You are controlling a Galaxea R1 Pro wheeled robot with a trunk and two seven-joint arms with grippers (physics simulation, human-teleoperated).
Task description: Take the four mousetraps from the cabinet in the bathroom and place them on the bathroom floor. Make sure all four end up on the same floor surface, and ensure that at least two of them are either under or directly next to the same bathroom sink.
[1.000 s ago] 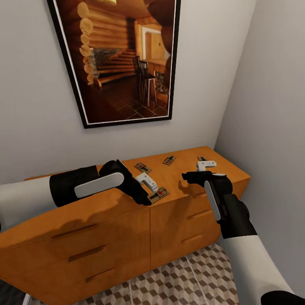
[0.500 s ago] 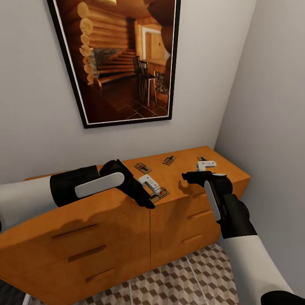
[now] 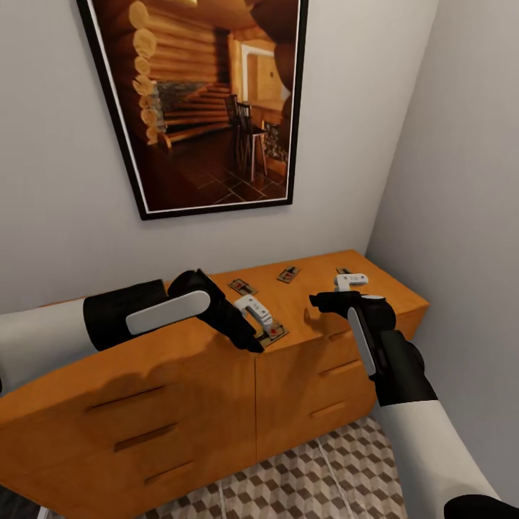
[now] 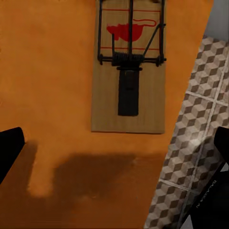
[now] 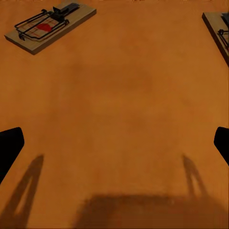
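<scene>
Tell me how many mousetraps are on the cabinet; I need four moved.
3 clearly: one mousetrap at the front edge under the left gripper, two farther back. A fourth may be hidden behind the right gripper.

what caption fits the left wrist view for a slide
Open left gripper above a flat wooden mousetrap near the orange cabinet top's edge.

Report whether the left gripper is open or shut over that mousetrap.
Open. In the left wrist view, the left gripper has its black fingertips far apart, and the mousetrap lies flat on the cabinet top, ungripped.
</scene>
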